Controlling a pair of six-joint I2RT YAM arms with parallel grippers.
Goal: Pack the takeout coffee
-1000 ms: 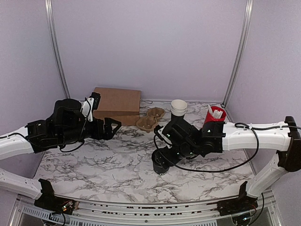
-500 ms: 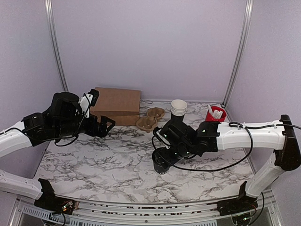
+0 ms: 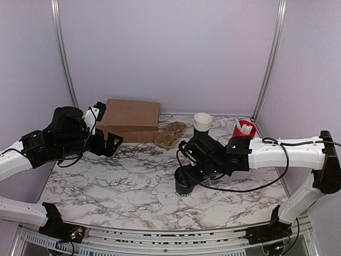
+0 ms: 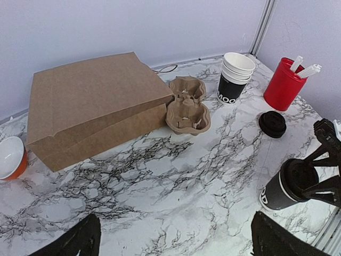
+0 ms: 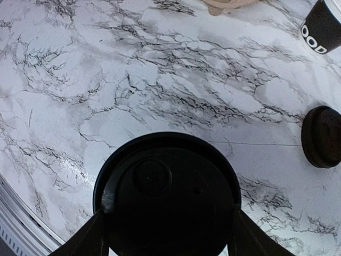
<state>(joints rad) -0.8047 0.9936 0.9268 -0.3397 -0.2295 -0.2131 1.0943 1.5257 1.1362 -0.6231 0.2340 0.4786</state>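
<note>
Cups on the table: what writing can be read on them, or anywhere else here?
"MOO": white letters on the black bottom cup of the stack of cups, rest curving away.
"OOD": same stack, right wrist view, start cut off.
On the lidded black cup: white print, too little showing to read.
No other text visible.

Free tabletop (image 3: 122, 181) centre-left, paper bag (image 3: 132, 114), cup carrier (image 3: 169, 134) blocking (behind)
</note>
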